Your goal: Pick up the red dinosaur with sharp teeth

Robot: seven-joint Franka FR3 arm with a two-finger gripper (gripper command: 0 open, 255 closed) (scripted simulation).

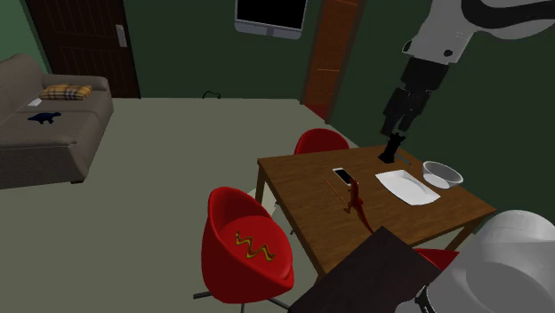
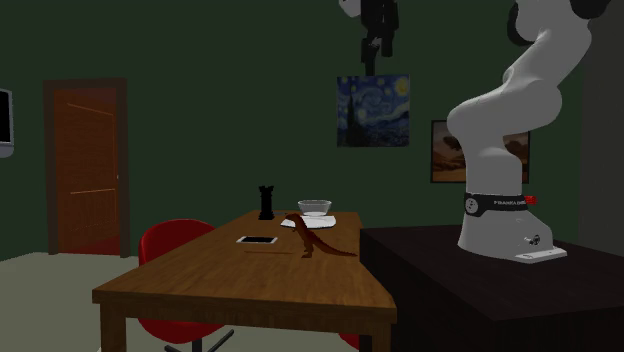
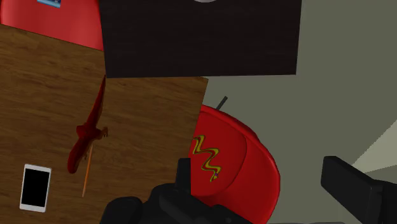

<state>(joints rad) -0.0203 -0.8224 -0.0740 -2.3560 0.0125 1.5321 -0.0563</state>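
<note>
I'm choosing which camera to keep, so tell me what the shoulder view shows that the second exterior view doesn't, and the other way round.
Shoulder view: a grey sofa with a plaid cushion and a small dark dinosaur toy on it.
Second exterior view: a starry-night painting and a second framed picture on the green wall.
Both: the wooden table carrying the red dinosaur, a phone, a black chess piece and a bowl; the open gripper hangs high above it.

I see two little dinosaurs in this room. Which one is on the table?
The red dinosaur, standing on the wooden table beside the phone. The other, a dark blue dinosaur, lies on the sofa across the room.
</note>
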